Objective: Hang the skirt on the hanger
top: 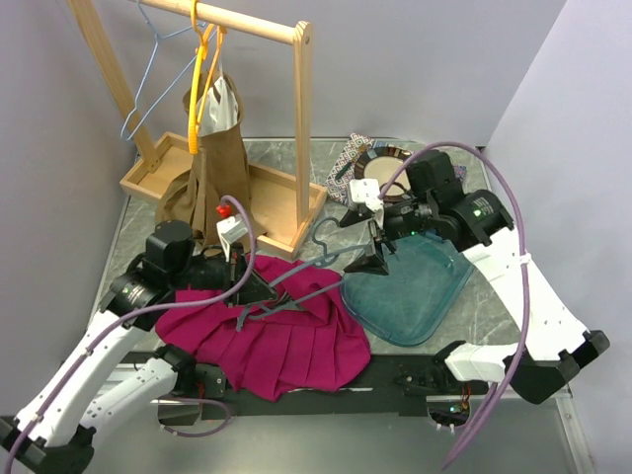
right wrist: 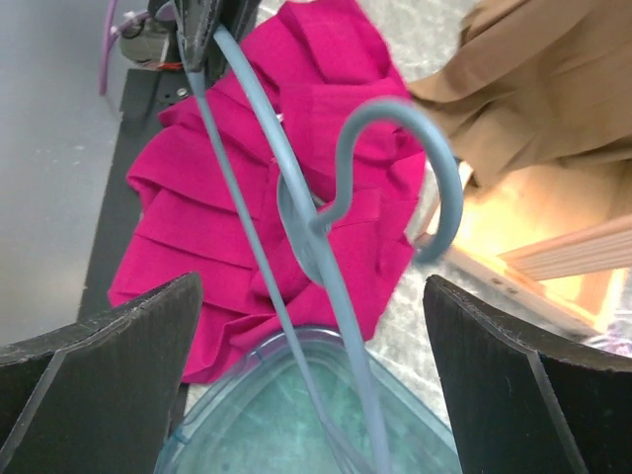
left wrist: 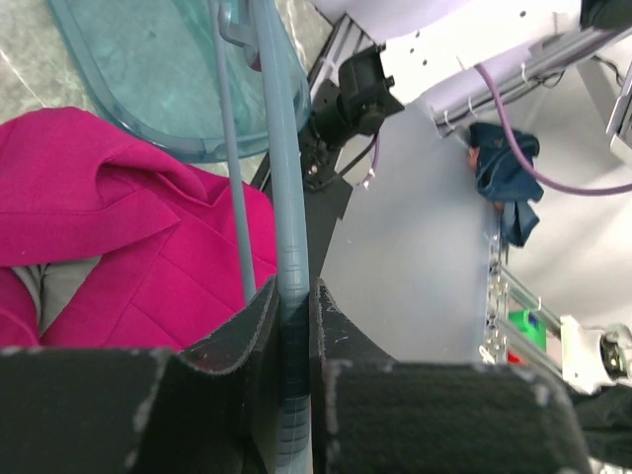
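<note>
The magenta pleated skirt [top: 272, 336] lies crumpled on the table's near side, also seen in the left wrist view [left wrist: 148, 247] and the right wrist view [right wrist: 247, 197]. A grey-blue plastic hanger [top: 296, 294] is held above it, its hook [right wrist: 434, 168] pointing toward the wooden rack. My left gripper [top: 259, 286] is shut on one arm of the hanger [left wrist: 279, 197], the jaws pinching the bar [left wrist: 294, 306]. My right gripper [top: 375, 259] is open, its fingers wide apart [right wrist: 311, 291] on either side of the hanger's other end without touching it.
A teal see-through tray [top: 415, 286] lies under the right gripper. A wooden clothes rack [top: 301, 118] stands at the back left, carrying a brown garment [top: 212, 168] on an orange hanger and a light blue wire hanger [top: 148, 79]. Patterned items [top: 370, 158] sit behind the tray.
</note>
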Motion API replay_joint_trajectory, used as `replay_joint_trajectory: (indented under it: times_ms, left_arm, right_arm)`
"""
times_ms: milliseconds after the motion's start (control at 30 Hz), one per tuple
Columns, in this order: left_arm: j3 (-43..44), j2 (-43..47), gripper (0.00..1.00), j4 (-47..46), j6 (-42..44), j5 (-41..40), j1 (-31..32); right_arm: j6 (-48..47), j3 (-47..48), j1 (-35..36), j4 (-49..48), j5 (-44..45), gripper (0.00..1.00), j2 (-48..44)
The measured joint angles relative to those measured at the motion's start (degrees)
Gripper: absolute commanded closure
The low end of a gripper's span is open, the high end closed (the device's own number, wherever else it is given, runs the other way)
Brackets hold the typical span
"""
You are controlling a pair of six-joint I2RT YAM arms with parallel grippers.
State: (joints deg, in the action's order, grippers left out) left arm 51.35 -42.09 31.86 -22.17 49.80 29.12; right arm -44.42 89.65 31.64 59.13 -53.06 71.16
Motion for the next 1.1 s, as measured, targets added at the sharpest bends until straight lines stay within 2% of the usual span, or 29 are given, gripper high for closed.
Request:
replay_joint_trajectory:
  times_ms: [400, 500, 600, 633, 667, 700, 767, 800, 967, 1000, 1067, 1100]
  left_arm:
    - [0.15, -1.53, 0.99, 0.22, 2.19, -2.23, 3.5]
    - [0.15, -1.53, 0.99, 0.22, 2.27, -2.19, 3.72]
    - [0.15, -1.51, 0.99, 0.24, 2.64, -2.05, 3.96]
    - [0.15, -1.51, 0.99, 0.24, 2.84, -1.84, 4.04]
    - [0.15, -1.51, 0.99, 0.2, 2.97, -1.73, 4.15]
    - [0.15, -1.49, 0.99, 0.2, 3.04, -1.6, 4.26]
    - [0.15, -1.31, 0.99, 0.24, 3.06, -0.87, 4.44]
    - [0.15, -1.16, 0.99, 0.22, 3.06, -0.68, 4.57]
    - [0.13, -0.31, 0.99, 0.72, 2.95, -0.59, 4.68]
    - [0.11, -0.26, 0.96, 0.72, 2.91, -0.59, 4.72]
    - [0.11, 0.02, 0.84, 0.63, 2.78, -0.76, 4.87]
    - [0.11, 0.24, 0.7, 0.55, 2.73, -0.98, 4.92]
  right_arm:
    - [1.03, -12.44, 0.79, -0.48, -5.51, 0.08, 0.2]
    - [1.11, -12.92, 0.81, -0.61, -7.13, 0.18, 0.31]
    - [0.96, -12.92, 0.81, -0.61, -9.49, 0.34, 0.59]
    - [1.01, -12.92, 0.81, -0.59, -10.21, 0.46, 0.76]
    - [0.96, -12.92, 0.81, -0.59, -10.75, 0.53, 0.9]
    - [0.87, -13.05, 0.85, -0.83, -11.23, 0.69, 0.98]
    - [1.4, -13.64, 0.81, -1.51, -11.43, 0.84, 0.96]
    - [1.31, -14.05, 0.74, -1.66, -11.85, 1.0, 0.96]
    - [3.54, -18.84, 0.74, -4.09, -14.84, 1.0, -0.9]
    - [4.02, -19.52, 0.74, -4.85, -15.02, 1.0, -1.4]
    - [5.68, -21.22, 0.74, -7.21, -15.23, 1.0, -2.89]
    - [6.64, -22.12, 0.74, -8.5, -15.3, 1.0, -3.76]
